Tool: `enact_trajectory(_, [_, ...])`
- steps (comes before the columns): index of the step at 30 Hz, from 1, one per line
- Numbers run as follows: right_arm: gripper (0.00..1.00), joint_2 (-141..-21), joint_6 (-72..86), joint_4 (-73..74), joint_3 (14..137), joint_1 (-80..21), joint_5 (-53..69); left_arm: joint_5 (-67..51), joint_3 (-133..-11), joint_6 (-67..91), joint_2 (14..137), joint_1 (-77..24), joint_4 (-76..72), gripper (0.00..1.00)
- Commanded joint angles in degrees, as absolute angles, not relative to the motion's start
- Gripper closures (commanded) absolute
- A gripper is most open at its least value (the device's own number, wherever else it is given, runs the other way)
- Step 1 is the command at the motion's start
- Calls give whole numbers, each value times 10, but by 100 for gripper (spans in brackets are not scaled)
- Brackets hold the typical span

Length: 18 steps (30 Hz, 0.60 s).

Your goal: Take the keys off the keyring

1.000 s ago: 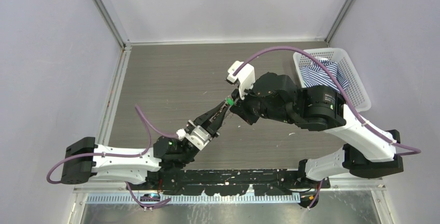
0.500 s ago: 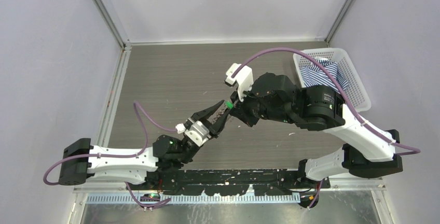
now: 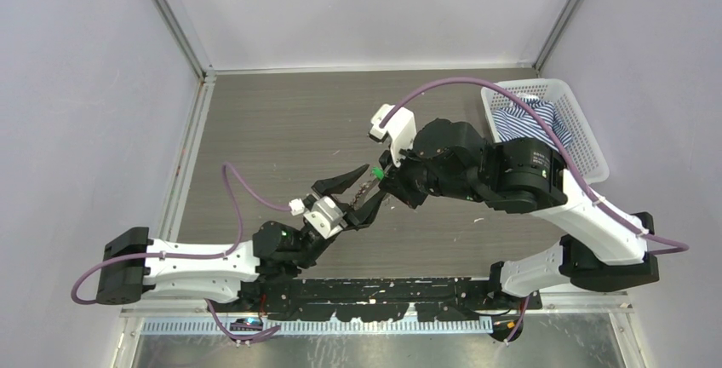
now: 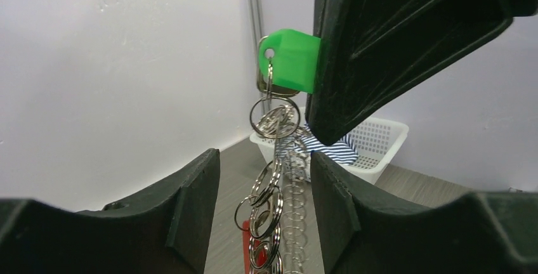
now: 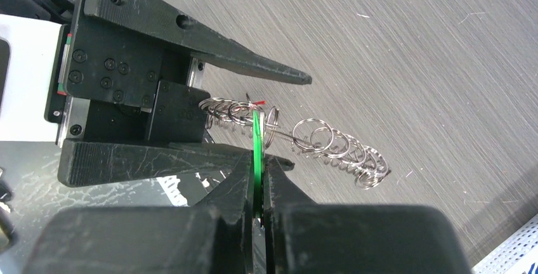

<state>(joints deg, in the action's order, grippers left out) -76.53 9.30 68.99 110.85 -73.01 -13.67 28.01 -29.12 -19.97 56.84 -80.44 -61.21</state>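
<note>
My right gripper (image 3: pixel 381 172) is shut on the green-headed key (image 4: pixel 288 58), which shows edge-on between its pads (image 5: pixel 256 153). From the key's hole hangs the keyring (image 4: pixel 274 117), a thin silvery ring. Below it trails a chain of more silvery rings (image 5: pixel 330 147), and something red (image 4: pixel 249 255) sits low among them. My left gripper (image 3: pixel 373 182) is open, its two fingers (image 4: pixel 190 204) standing either side of the hanging rings without touching them. I see only this one key clearly.
A white basket (image 3: pixel 587 129) with striped blue cloth (image 3: pixel 519 121) in it stands at the right rear of the grey wood-grain table (image 3: pixel 281 129). White walls close in the left and back sides.
My left gripper has gone from shut on the ring chain to open and has drawn back a little. The right gripper and green key have stayed put.
</note>
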Motion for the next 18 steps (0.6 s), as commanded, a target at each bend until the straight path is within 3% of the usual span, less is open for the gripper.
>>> enact_trajectory(1, [99,-770,101,684,1147,-733,-137,249,-318,-192,555,-802,-645,44])
enact_trajectory(18, [99,-803,125,732,1189,-734,-95,251,-318,-251,571,-809,-682,52])
